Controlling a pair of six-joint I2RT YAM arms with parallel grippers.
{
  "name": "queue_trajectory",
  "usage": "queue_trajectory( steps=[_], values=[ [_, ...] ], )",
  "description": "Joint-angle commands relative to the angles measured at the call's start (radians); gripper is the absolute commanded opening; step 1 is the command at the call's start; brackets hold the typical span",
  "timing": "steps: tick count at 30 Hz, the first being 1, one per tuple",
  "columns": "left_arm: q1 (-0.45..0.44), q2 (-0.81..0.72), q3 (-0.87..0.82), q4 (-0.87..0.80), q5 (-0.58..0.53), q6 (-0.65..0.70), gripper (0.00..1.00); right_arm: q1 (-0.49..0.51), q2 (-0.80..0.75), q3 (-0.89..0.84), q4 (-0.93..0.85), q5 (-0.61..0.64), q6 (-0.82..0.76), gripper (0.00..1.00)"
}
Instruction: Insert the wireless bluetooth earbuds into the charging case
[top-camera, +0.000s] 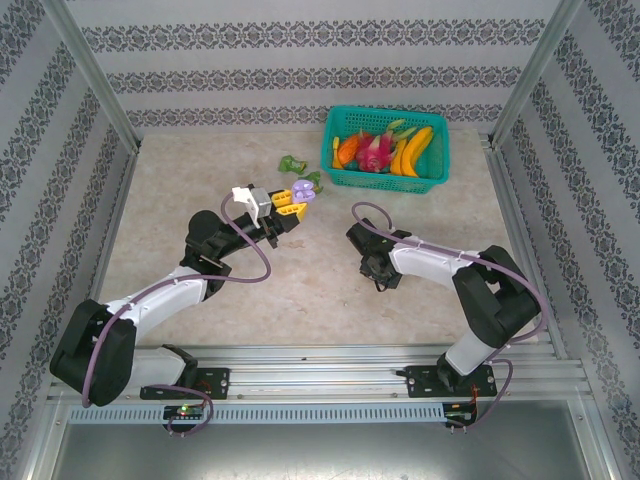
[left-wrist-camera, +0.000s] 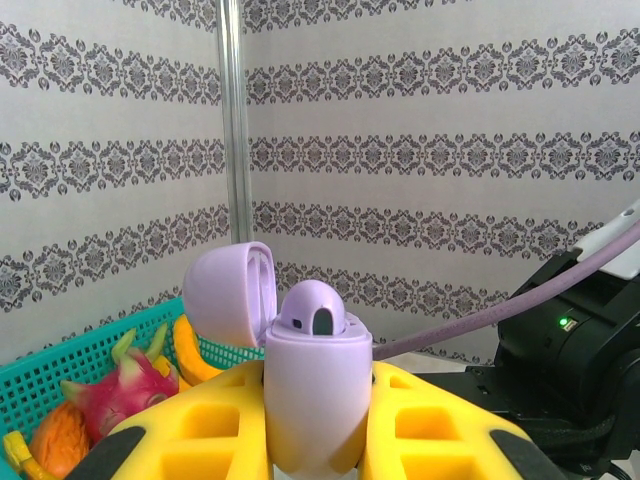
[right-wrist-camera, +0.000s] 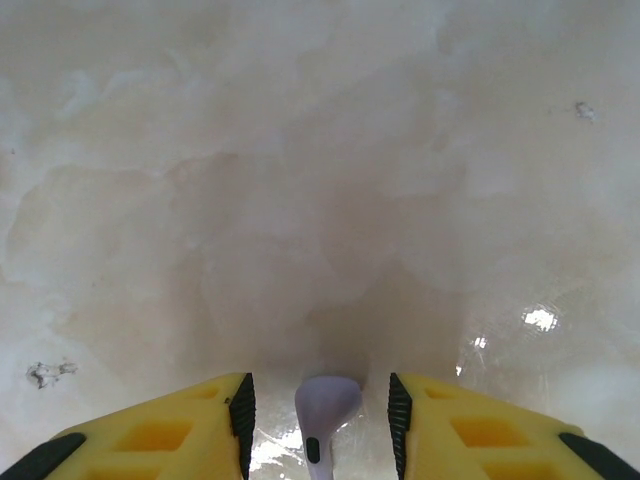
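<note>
**The right gripper (top-camera: 378, 272) stands open over a loose earbud; the left gripper (top-camera: 297, 203) is clamped on the open charging case (top-camera: 305, 187)**

Top external view. The left gripper is raised over the middle of the table (top-camera: 180, 190). Its jaws are closed on the pale purple charging case, near the green basket (top-camera: 380, 180) of fruit. Two green wrappers (top-camera: 292, 162) lie close by. The right gripper points down at bare table, well apart from the case. The earbud beneath it is too small to make out here.

Left wrist view. The case stands upright between the yellow fingers (left-wrist-camera: 200, 430), with its lid (left-wrist-camera: 228, 295) hinged back. A rounded purple piece (left-wrist-camera: 312, 312) rises from the case mouth. It is judged to be a seated earbud, but whether it is fully home cannot be told.

Right wrist view. The jaws are apart, one on either side of the loose earbud (right-wrist-camera: 325, 400), which lies on the table. A gap shows on each side and no contact is visible.

Risks noted:
- The earbud is small and smooth. Closing off-centre could squirt it out from between the pads or roll it across the glossy surface.
- A pinch on the stem alone could let it pivot, so that it reaches the case misaligned.
- At insertion, a skewed bud could jam on the rim, knock the seated piece or push the lid shut.
- The case is held only by its lower body, so a downward push could tilt it in the grip.
</note>
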Motion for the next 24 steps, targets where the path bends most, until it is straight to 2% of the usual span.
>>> queue_trajectory(
  steps=[1, 16, 24],
  values=[
    [0.004, -0.011, -0.006, 0.032, -0.003, -0.007, 0.0, 0.009, 0.012, 0.008, -0.013, 0.017, 0.023, 0.42],
    [0.003, -0.008, -0.008, 0.04, -0.009, -0.007, 0.0, 0.04, 0.039, 0.001, -0.006, -0.006, 0.036, 0.42],
    [0.003, -0.013, -0.009, 0.038, -0.012, -0.007, 0.0, 0.039, 0.066, -0.001, 0.003, -0.008, -0.005, 0.34]
  ],
)
